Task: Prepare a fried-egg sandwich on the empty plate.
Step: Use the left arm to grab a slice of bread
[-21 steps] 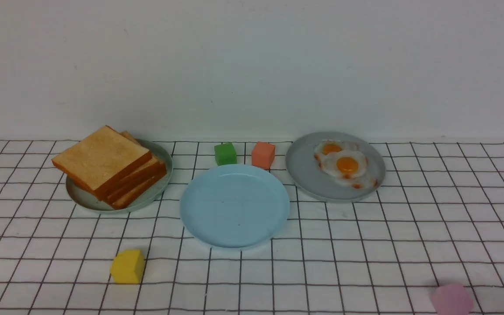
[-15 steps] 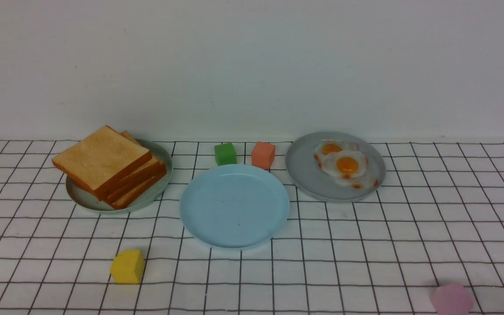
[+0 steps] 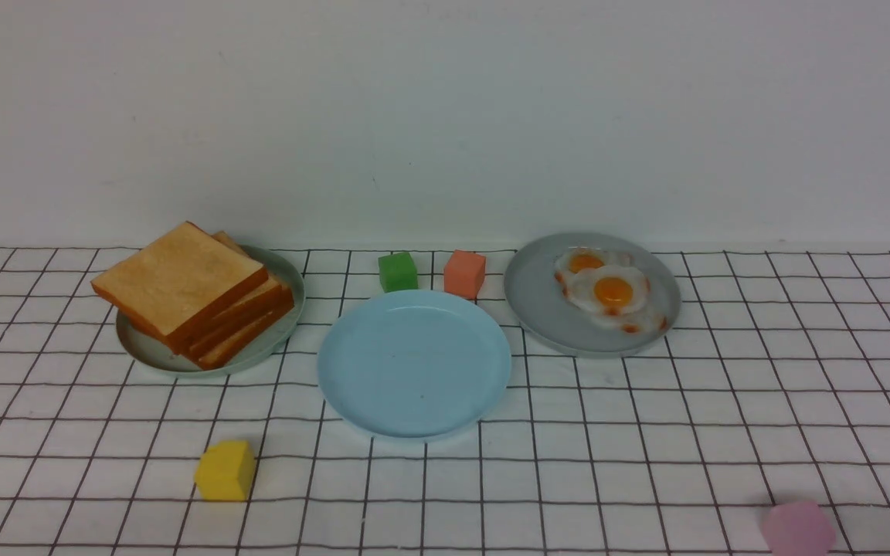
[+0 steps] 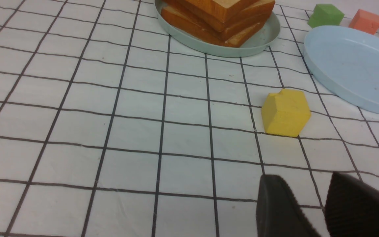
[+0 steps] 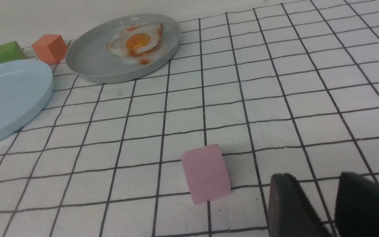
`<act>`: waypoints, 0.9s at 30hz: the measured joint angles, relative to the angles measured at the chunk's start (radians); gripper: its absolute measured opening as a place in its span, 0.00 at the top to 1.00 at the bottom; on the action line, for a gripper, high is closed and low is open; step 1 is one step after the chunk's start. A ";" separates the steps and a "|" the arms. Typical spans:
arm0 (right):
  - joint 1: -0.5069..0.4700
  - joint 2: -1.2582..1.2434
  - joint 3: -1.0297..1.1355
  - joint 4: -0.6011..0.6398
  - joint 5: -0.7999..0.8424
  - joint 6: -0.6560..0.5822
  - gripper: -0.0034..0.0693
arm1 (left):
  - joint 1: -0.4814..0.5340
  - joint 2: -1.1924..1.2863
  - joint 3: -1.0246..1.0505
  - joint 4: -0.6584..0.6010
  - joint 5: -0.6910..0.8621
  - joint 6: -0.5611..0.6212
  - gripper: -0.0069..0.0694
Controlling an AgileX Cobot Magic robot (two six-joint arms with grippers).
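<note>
The empty plate (image 3: 414, 363), light sky-blue, lies in the middle of the checked cloth. To its left a stack of toast slices (image 3: 190, 289) rests on a pale grey-green plate (image 3: 144, 347). To its right, fried eggs (image 3: 611, 292) lie on a grey plate (image 3: 541, 297). No fried-egg sandwich is in view. Neither arm shows in the front view. My left gripper (image 4: 304, 179) is open over bare cloth, near a yellow block (image 4: 286, 112). My right gripper (image 5: 313, 177) is open too, beside a pink block (image 5: 206, 172). Both hold nothing.
A green cube (image 3: 398, 271) and an orange cube (image 3: 464, 272) stand just behind the blue plate. The yellow block (image 3: 225, 469) sits front left, the pink block (image 3: 796, 527) at the front right edge. A white wall closes the back.
</note>
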 joint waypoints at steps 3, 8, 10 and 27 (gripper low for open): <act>0.000 0.000 0.000 0.000 0.000 0.000 0.62 | 0.000 0.000 0.000 -0.026 -0.039 -0.020 0.60; 0.000 0.000 0.000 0.000 0.000 0.000 0.62 | 0.000 0.000 0.000 -0.258 -0.190 -0.153 0.60; 0.000 0.000 0.000 0.000 0.000 0.000 0.62 | 0.000 0.000 0.000 -0.353 -0.244 -0.192 0.60; 0.000 0.000 0.002 0.030 -0.022 0.022 0.62 | 0.000 0.125 -0.297 -0.521 -0.034 0.004 0.60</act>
